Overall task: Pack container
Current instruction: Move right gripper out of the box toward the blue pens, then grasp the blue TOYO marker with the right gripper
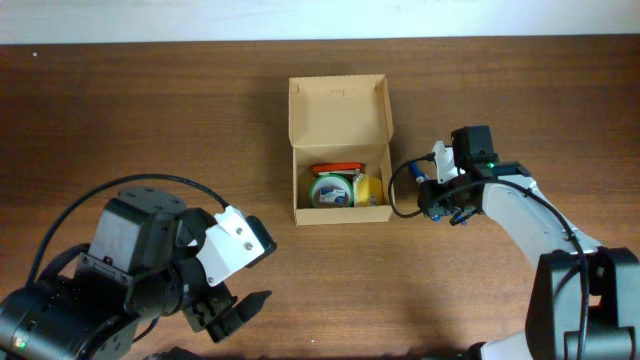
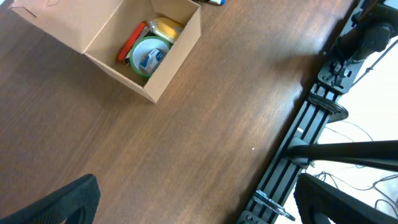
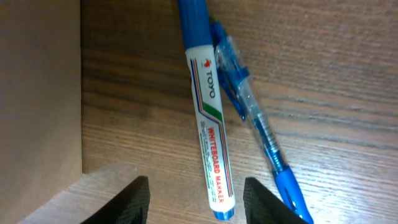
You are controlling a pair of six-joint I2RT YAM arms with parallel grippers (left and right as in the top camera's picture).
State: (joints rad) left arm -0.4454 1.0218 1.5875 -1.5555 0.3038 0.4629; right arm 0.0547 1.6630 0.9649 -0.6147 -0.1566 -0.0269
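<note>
My R gripper (image 3: 196,183), released, hovers over a whiteboard marker (image 3: 206,124) & blue pen (image 3: 258,124) on the bench (image 1: 150,120) just beside the container (image 1: 340,214), mid-bench w/ lid open; my L gripper (image 1: 232,312), also released, sits well apart.

- Whiteboard marker (image 3: 206,118) is running off the right wrist view's top edge.
- Blue pen (image 3: 258,124) is getting clipped at the bottom edge.
- My right fingers (image 3: 134,202) are showing tips only.
- Lid of the container (image 2: 177,56) is getting cut at the left wrist view's corner.
- Red item (image 1: 335,167) is sitting partly covered by the tape roll (image 1: 331,190); unidentifiable.
</note>
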